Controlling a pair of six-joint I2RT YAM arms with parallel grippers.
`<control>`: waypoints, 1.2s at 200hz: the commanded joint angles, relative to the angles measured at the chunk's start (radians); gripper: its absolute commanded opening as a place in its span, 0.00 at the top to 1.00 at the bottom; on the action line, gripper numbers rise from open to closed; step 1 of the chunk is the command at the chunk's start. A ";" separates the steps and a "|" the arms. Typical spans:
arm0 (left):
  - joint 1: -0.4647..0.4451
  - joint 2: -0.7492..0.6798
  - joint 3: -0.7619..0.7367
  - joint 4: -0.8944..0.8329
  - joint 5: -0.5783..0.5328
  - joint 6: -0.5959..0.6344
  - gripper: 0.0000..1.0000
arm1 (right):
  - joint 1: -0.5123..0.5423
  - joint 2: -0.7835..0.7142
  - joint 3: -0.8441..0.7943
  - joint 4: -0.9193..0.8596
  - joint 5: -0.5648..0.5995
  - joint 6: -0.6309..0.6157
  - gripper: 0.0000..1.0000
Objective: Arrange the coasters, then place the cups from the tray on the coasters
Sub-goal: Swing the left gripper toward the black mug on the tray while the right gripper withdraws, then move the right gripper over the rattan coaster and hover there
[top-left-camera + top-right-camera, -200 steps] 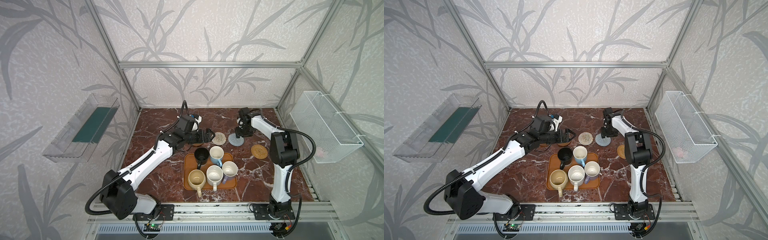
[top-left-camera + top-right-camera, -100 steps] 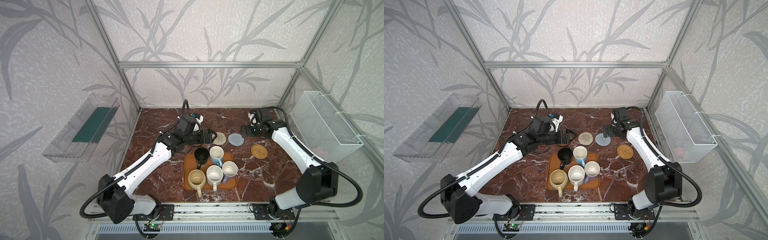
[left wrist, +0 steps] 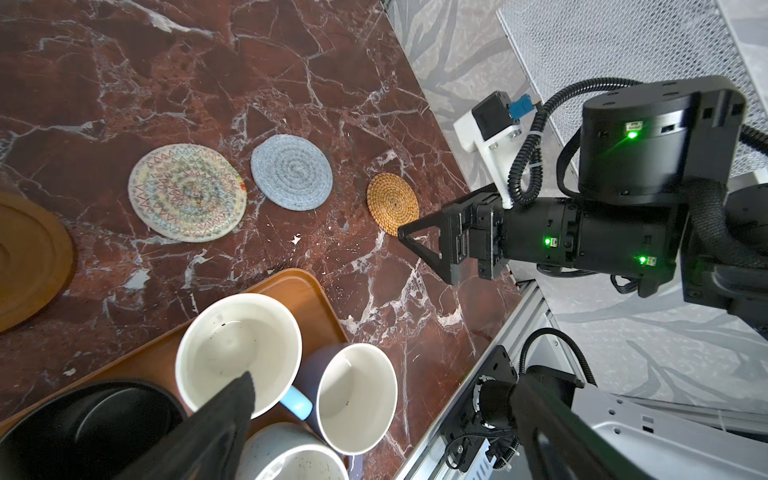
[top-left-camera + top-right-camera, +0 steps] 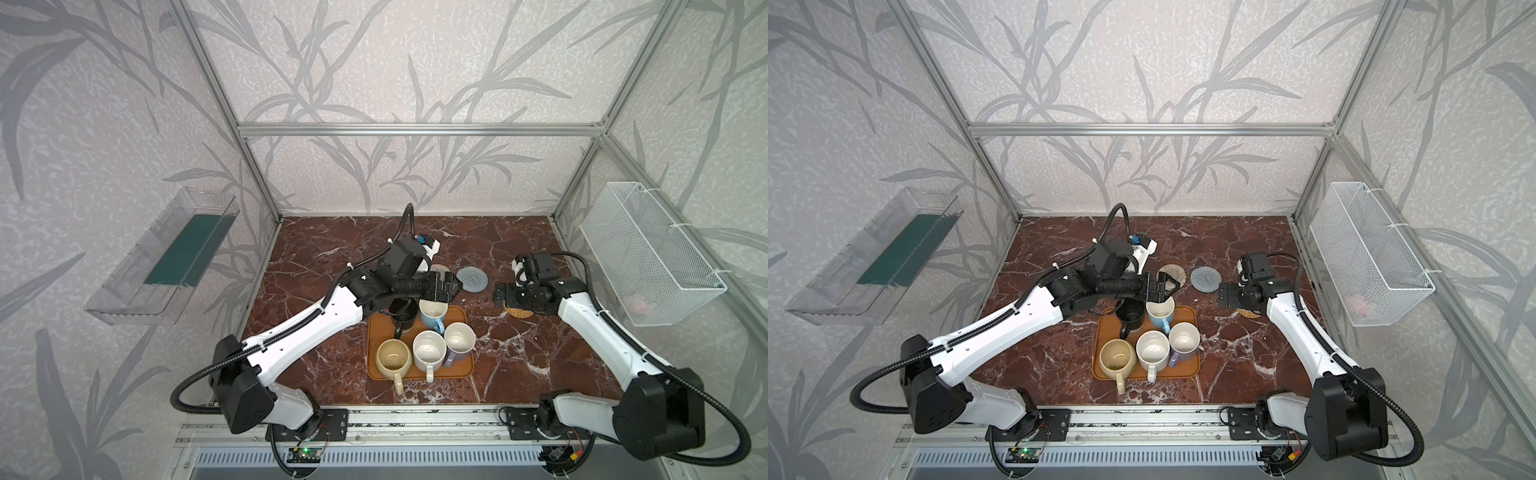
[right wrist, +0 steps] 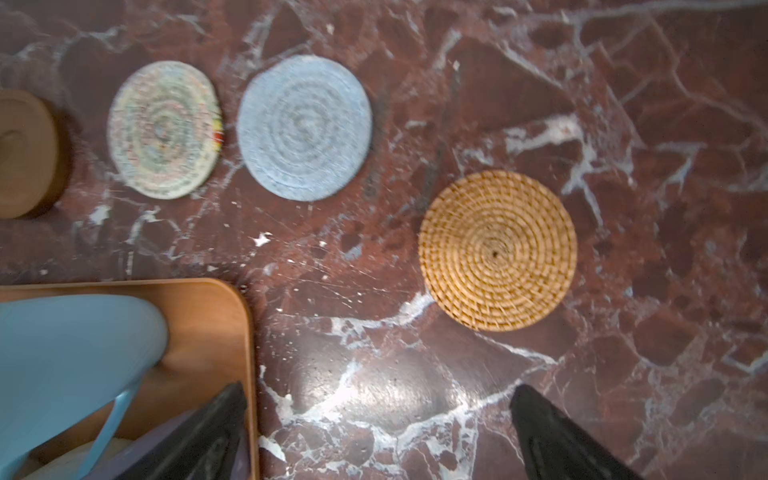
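Evidently the coasters lie spread in a line on the dark red marble counter behind the flat orange-brown rectangular tray. Each sits apart from its neighbour, which we judge leaves room for one mug apiece. We see a brown wooden disc with a raised rim, a cream woven round stitched with coloured zigzags and a grey woven spiral round. A golden-tan coiled rattan round sits a little nearer the front than the rest. We find only one wooden disc; a second may be hidden under the left arm. The right fingers stand spread wide and empty over bare marble just beside the rattan round, gripping nothing. The left fingers are likewise spread and hold nothing. One tip hangs over the mouth of the light blue mug with the white inside, but the hand is only passing high over it. All five mugs stand upright and crowded on the tray: the black mug, the cream-yellow mug, the white mug and the pale lavender mug press close to the blue one.
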 commanded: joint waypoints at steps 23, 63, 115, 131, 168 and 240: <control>-0.053 0.071 0.067 0.041 -0.080 0.003 0.01 | -0.055 0.022 -0.057 0.081 0.024 0.033 0.05; -0.095 0.156 0.147 0.009 -0.173 0.022 0.01 | -0.113 0.155 -0.041 0.078 0.021 0.017 0.18; -0.103 0.198 0.162 0.021 -0.151 0.021 0.01 | -0.114 0.308 0.010 0.073 0.039 -0.028 0.30; -0.104 0.198 0.159 0.030 -0.145 0.021 0.01 | -0.113 0.318 0.014 0.070 0.067 -0.036 0.31; -0.103 0.207 0.157 0.042 -0.128 0.019 0.01 | -0.112 0.342 0.033 0.072 0.085 -0.043 0.35; -0.101 0.194 0.144 0.054 -0.120 0.016 0.01 | -0.097 0.468 0.121 0.027 0.090 -0.059 0.40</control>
